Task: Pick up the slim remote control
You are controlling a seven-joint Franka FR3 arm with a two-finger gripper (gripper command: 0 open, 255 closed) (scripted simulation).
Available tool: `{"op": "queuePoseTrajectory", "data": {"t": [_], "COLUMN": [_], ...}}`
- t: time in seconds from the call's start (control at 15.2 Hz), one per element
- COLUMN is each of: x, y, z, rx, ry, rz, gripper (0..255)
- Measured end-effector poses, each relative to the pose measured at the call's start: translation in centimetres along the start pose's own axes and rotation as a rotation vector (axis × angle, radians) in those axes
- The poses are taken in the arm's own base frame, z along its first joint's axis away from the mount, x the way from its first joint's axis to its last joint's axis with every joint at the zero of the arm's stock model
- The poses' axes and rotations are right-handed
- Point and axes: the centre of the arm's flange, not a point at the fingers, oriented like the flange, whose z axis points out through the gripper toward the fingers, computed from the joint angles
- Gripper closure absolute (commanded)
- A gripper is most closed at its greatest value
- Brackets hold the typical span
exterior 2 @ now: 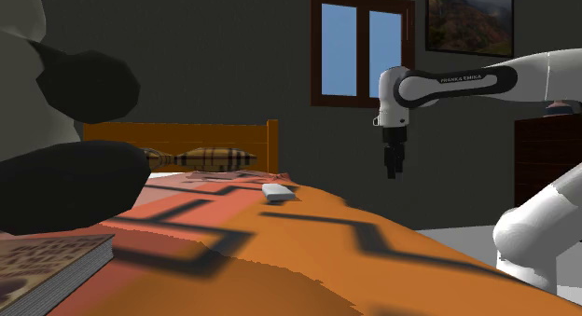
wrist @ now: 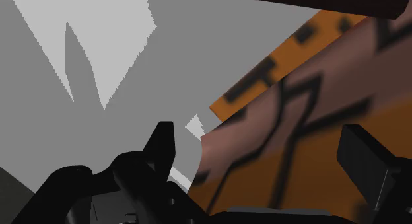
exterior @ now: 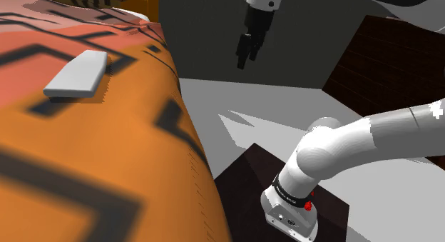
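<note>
The slim remote control (exterior: 76, 74) is a pale grey flat slab lying on the orange and pink bedspread (exterior: 107, 162) with black zigzag lines. In the second exterior view the remote (exterior 2: 277, 191) rests near the middle of the bed. My black gripper (exterior: 246, 58) hangs in the air beside the bed, well off to the shoulder view's right of the remote and above the grey floor. It points downward (exterior 2: 394, 170) and holds nothing. In the wrist view the gripper (wrist: 264, 156) is open, its fingers (wrist: 162, 143) standing wide apart over the bed's edge and the floor.
A wooden headboard (exterior 2: 187, 137) and patterned pillows (exterior 2: 210, 158) close the bed's far end. A book (exterior 2: 47, 263) and a large dark and grey shape (exterior 2: 65, 128) sit close to that camera. A dark dresser (exterior: 385, 58) stands behind the arm. The stand (exterior: 246, 187) sits beside the bed.
</note>
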Motion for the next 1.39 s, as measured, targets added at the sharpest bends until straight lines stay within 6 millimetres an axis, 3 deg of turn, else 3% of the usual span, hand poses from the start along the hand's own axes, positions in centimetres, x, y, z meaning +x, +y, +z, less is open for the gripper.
{"op": "queuePoseTrajectory", "data": {"t": [0.2, 0.59, 1.39], "x": [0.2, 2.2, 9.4], "y": [-1.3, -8.5, -21.7], "z": [-0.4, -1.2, -3.3], "rx": [0.004, 0.025, 0.070], "ry": [-0.003, -0.015, -0.041], "rz": [0.025, 0.150, 0.413], "gripper": [0, 0, 0]}}
